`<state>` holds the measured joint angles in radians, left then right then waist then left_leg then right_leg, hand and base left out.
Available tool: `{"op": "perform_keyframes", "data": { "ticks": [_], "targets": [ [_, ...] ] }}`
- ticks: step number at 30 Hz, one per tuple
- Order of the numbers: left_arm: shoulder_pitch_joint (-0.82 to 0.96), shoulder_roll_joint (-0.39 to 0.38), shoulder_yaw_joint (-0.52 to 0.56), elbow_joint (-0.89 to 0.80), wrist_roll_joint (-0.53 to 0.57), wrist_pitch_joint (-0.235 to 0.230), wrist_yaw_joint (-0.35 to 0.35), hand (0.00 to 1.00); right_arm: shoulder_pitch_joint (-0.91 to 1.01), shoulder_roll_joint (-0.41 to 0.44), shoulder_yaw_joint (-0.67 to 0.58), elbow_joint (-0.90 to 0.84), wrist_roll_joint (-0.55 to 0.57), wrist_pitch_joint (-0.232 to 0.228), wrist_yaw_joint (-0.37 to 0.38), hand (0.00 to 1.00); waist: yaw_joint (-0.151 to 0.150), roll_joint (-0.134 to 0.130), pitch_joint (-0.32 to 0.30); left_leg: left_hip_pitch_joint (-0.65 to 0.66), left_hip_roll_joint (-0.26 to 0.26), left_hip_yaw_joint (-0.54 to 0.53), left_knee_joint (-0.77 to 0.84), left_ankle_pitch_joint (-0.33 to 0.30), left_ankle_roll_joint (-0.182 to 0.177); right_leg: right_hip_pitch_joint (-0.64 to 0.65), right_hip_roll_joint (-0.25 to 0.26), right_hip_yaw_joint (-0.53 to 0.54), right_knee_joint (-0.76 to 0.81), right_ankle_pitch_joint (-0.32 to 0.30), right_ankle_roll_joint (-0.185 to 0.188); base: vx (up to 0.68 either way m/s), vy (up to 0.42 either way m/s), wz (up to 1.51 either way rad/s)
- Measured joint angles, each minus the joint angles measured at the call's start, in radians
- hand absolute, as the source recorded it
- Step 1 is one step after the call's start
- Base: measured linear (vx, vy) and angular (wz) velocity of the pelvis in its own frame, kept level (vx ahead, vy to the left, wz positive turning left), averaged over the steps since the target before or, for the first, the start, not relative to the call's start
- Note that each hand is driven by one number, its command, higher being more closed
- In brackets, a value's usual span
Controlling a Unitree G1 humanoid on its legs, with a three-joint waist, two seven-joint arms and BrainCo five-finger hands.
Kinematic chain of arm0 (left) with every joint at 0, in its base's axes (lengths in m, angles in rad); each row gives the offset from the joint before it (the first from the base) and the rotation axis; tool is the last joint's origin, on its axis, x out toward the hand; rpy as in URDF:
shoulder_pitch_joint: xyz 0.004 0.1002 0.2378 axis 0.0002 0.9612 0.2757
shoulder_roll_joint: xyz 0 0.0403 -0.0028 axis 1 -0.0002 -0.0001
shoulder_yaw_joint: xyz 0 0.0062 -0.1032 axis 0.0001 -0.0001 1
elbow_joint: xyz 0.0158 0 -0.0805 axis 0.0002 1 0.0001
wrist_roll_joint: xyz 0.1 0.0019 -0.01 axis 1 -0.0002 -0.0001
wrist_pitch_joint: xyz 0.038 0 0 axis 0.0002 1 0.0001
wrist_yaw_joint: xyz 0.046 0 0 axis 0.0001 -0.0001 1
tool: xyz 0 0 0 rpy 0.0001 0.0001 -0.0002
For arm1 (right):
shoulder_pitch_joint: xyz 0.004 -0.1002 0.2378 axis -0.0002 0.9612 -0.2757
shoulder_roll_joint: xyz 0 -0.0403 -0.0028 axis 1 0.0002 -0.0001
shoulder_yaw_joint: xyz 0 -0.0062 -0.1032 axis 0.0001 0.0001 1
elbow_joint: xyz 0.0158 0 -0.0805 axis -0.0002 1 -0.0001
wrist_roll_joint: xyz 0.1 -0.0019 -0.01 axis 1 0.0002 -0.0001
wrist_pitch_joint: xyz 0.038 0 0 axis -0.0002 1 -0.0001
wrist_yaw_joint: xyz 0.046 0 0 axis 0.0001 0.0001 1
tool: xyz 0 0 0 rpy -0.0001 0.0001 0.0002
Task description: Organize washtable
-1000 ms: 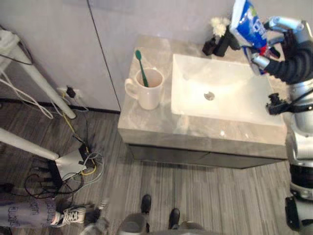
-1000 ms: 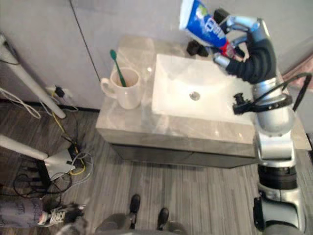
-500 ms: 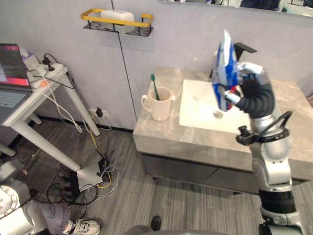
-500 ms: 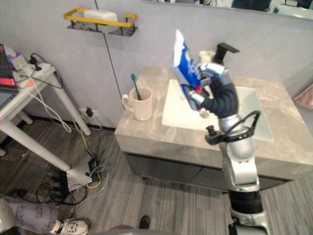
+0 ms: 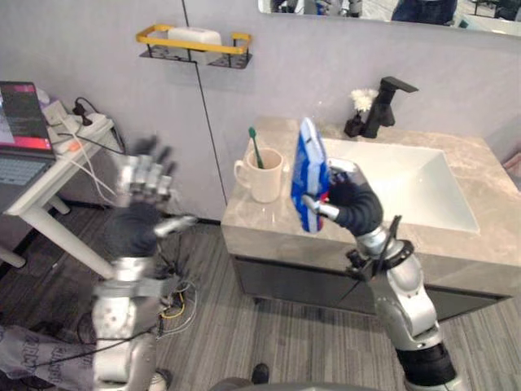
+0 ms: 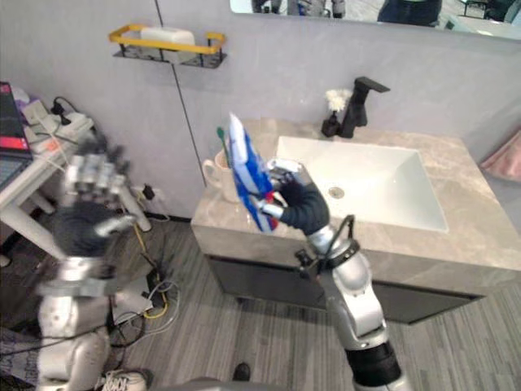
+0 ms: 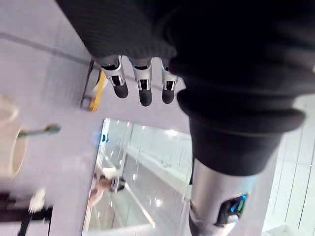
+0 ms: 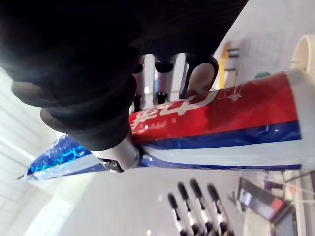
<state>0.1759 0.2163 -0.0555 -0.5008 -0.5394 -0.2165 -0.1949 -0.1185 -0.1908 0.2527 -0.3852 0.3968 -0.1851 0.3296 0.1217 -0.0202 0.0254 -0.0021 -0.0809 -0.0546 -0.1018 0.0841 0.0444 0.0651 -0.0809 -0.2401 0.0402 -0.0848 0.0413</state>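
My right hand [image 5: 348,205] is shut on a blue, white and red toothpaste tube [image 5: 308,183], held upright in the air in front of the counter's left part. In the right wrist view the fingers and thumb [image 8: 118,153] curl round the tube [image 8: 221,123]. Just behind it, a cream mug [image 5: 264,173] with a green toothbrush [image 5: 256,143] stands on the grey stone counter [image 5: 269,224], left of the sink. My left hand [image 5: 145,186] is raised at the left, away from the counter, with its fingers [image 7: 142,89] straight and spread and nothing in it.
A white basin [image 5: 391,175] is set into the counter, with a black tap [image 5: 384,102] and a small white flower at the back. A yellow wall shelf [image 5: 194,41] holds a soap bar. At the left are a white side table [image 5: 37,175] with a laptop and cables on the floor [image 5: 167,303].
The camera has shifted. My right hand has carried the tube down and left, from over the basin to beside the mug. My left hand has risen into view.
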Motion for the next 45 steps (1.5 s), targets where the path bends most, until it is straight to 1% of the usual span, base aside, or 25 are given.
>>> {"op": "perform_keyframes", "data": {
  "ticks": [2,6,9,11,15,17,19,23,27,29,33,37,39,42,45],
  "targets": [
    [-0.001,0.001,-0.025,0.001,0.000,0.014,-0.007,0.00,-0.001,0.011,-0.001,0.000,0.000,0.000,-0.003,1.00,-0.002,0.003,-0.002,0.000,0.002,0.003,0.000,-0.001,-0.001,-0.002,0.001,0.005,0.000,0.000,0.000,-0.02,-0.016,-0.09],
    [-0.002,0.012,-0.072,0.002,-0.019,0.021,-0.025,0.00,-0.004,0.017,0.001,0.000,0.000,0.000,-0.007,1.00,-0.002,0.009,-0.006,0.000,0.006,0.017,0.000,0.001,0.002,-0.005,0.005,0.014,0.000,0.001,0.000,0.00,-0.024,-0.05],
    [-0.003,0.027,-0.097,0.002,-0.040,0.040,-0.029,0.00,-0.010,0.020,0.002,-0.001,0.000,0.001,-0.021,1.00,-0.002,0.012,-0.010,0.000,0.010,0.026,0.004,0.001,0.002,-0.009,0.008,0.022,-0.001,0.001,-0.001,0.01,-0.026,-0.10],
    [-0.004,0.034,-0.114,0.002,-0.043,0.050,-0.046,0.00,-0.010,0.020,0.001,-0.005,0.000,0.002,-0.026,1.00,-0.003,0.014,-0.012,-0.001,0.011,0.028,0.005,0.002,0.001,-0.010,0.009,0.024,-0.002,0.001,-0.001,0.02,-0.029,-0.06],
    [-0.040,0.039,-0.146,0.003,-0.059,0.064,-0.062,0.00,-0.010,0.020,0.001,-0.028,-0.001,0.010,-0.029,1.00,-0.013,0.019,-0.015,-0.001,0.011,0.027,0.006,0.002,0.001,-0.010,0.010,0.024,-0.004,0.001,-0.001,0.00,0.000,0.00],
    [-0.050,0.047,-0.151,0.003,-0.060,0.067,-0.066,0.00,-0.010,0.021,0.003,-0.029,-0.002,0.016,-0.029,1.00,-0.024,0.020,-0.018,-0.002,0.011,0.027,0.006,0.002,0.001,-0.010,0.009,0.024,-0.004,0.001,-0.001,0.00,0.000,0.00],
    [-0.051,0.058,-0.156,0.003,-0.076,0.077,-0.066,0.00,-0.009,0.022,0.003,-0.029,-0.003,0.017,-0.029,1.00,-0.028,0.021,-0.020,-0.001,0.011,0.028,0.005,0.002,0.001,-0.010,0.009,0.025,-0.003,0.002,-0.001,0.00,0.000,0.00],
    [-0.062,0.084,-0.187,0.003,-0.078,0.082,-0.065,0.00,-0.009,0.022,0.006,-0.029,-0.003,0.019,-0.029,1.00,-0.028,0.023,-0.022,-0.001,0.011,0.027,0.004,0.002,0.001,-0.010,0.009,0.024,-0.002,0.002,-0.001,0.00,0.000,0.00],
    [-0.092,0.084,-0.188,0.003,-0.078,0.082,-0.064,0.00,0.000,0.022,0.041,-0.029,-0.002,0.026,-0.021,1.00,-0.029,0.022,-0.026,-0.001,0.011,0.027,0.002,0.002,0.001,-0.010,0.009,0.024,-0.001,0.001,-0.001,0.00,0.000,0.00],
    [-0.109,0.085,-0.187,0.003,-0.078,0.082,-0.064,0.00,0.006,0.022,0.039,-0.026,-0.003,0.039,-0.020,1.00,-0.029,0.021,-0.027,-0.001,0.011,0.027,0.004,0.003,0.001,-0.010,0.009,0.024,0.000,0.002,-0.001,0.00,0.000,0.00],
    [-0.123,0.087,-0.175,0.003,-0.076,0.081,-0.063,0.00,0.043,0.022,0.040,-0.024,-0.003,0.042,-0.018,1.00,-0.030,0.021,-0.027,0.000,0.011,0.027,0.005,0.003,0.001,-0.010,0.009,0.024,0.000,0.001,-0.001,0.00,0.000,0.00],
    [-0.125,0.105,-0.168,0.000,-0.075,0.080,-0.063,0.00,0.072,0.021,0.040,-0.012,-0.003,0.056,0.002,1.00,-0.039,0.021,-0.027,0.002,0.011,0.027,0.003,0.003,0.000,-0.010,0.009,0.024,0.000,0.001,-0.001,0.00,0.000,0.00],
    [-0.128,0.107,-0.157,0.000,-0.071,0.078,-0.063,0.00,0.079,0.022,0.042,0.013,-0.003,0.060,0.010,1.00,-0.051,0.020,-0.027,0.003,0.011,0.027,0.000,0.003,0.000,-0.010,0.009,0.025,0.000,0.001,-0.001,0.00,0.000,0.00],
    [-0.141,0.108,-0.122,-0.001,-0.054,0.076,-0.061,0.00,0.100,0.021,0.041,0.020,-0.004,0.072,0.010,1.00,-0.052,0.018,-0.029,0.003,0.011,0.029,0.000,0.003,0.000,-0.011,0.009,0.025,0.000,0.002,-0.001,0.00,0.000,0.00],
    [-0.160,0.108,-0.114,-0.008,-0.044,0.074,-0.061,0.00,0.121,0.021,0.043,0.021,-0.006,0.080,0.015,1.00,-0.052,0.017,-0.029,0.003,0.011,0.030,0.002,0.003,0.000,-0.014,0.009,0.026,0.000,0.002,-0.001,0.00,0.000,0.00]
  ]
}}
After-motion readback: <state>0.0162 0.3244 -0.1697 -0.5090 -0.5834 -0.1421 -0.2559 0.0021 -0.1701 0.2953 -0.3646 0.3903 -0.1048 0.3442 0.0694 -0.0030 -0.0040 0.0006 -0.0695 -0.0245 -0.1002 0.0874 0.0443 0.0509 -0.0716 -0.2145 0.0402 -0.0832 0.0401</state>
